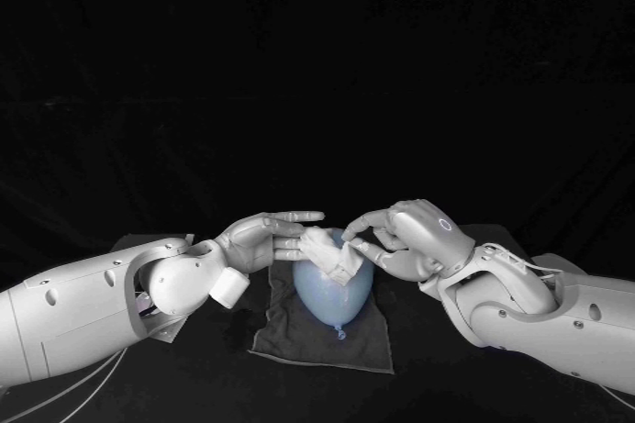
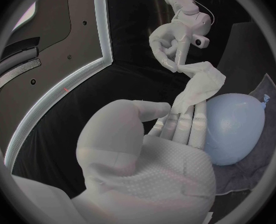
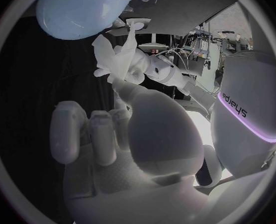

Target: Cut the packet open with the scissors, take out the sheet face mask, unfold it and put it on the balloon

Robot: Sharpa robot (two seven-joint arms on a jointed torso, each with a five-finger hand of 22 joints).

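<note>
The balloon is lying on the cloth. The sheet face mask is hanging over the balloon's far end, between the left hand and the right hand.

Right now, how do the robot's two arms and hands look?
The left arm and right arm are smooth white rounded shells with small dark screw holes. The left hand and right hand are silver, many-fingered; the right hand's back bears a small ring mark. Thin pale cables hang under the left arm.
</note>
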